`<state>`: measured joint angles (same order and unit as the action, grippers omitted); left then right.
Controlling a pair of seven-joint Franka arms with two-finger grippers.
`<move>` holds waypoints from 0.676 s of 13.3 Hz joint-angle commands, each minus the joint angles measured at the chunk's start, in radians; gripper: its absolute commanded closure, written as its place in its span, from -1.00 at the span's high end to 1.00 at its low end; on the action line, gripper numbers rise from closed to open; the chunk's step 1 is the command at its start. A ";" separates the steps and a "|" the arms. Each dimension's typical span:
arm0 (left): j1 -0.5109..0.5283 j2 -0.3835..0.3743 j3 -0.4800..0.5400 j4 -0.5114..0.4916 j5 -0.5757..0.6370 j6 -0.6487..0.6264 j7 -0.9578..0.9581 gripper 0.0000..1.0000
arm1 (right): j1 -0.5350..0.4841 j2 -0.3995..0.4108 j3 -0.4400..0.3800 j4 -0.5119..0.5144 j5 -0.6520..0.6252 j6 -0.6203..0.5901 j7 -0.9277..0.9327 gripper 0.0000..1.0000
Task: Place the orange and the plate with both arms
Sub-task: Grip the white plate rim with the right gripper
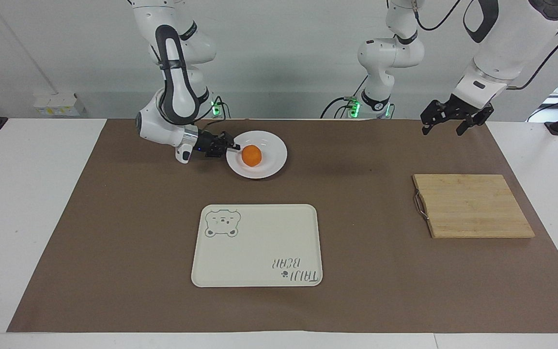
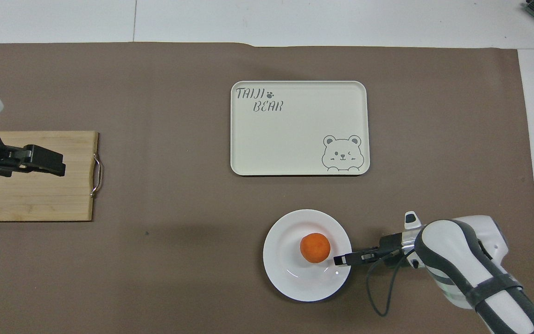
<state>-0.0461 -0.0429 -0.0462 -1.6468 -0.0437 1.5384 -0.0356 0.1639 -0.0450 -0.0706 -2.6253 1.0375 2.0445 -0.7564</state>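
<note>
Gripping the plate [image 1: 270, 168] by its rim looks to be the step in hand, and the right gripper [image 1: 231, 145] is already at that rim, on the side toward the right arm's end of the table. The plate sits on the brown mat [image 1: 114, 242], close to the robots. The orange [image 1: 251, 155] rests in its middle, just beside the gripper's tip but apart from it.

To do this well, the pinch should take only the raised rim, one jaw above and one below, and stay clear of the fruit. The grip must be firm before any lift, since a glossy dish can slip. The plate should also be kept level, because the round orange will roll at the least tilt. The cream tray [image 1: 259, 242] with the bear drawing lies farther from the robots and seems a likely target.

The right arm reaches down from above, its forearm sloping steeply to the table, and the gripper comes in sideways at the rim. Whether it has clamped the rim yet, I cannot tell.

The left arm waits. The left gripper [image 1: 451, 122] hangs raised over the cutting board [image 1: 472, 206] at the left arm's end of the table, jaws spread wide and holding nothing.
</note>
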 commanded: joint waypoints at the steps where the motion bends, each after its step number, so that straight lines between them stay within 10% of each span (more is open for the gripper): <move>1: 0.006 0.009 -0.004 0.021 0.019 -0.017 -0.004 1.00 | 0.012 -0.009 0.005 -0.001 0.030 0.013 0.019 -1.00; 9: 0.006 0.009 -0.004 0.021 0.019 -0.017 -0.004 1.00 | 0.016 0.027 0.008 0.079 0.125 -0.029 0.029 -1.00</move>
<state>-0.0461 -0.0429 -0.0462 -1.6468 -0.0437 1.5384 -0.0356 0.1801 -0.0323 -0.0696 -2.5787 1.1170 2.0378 -0.7487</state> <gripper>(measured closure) 0.000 0.956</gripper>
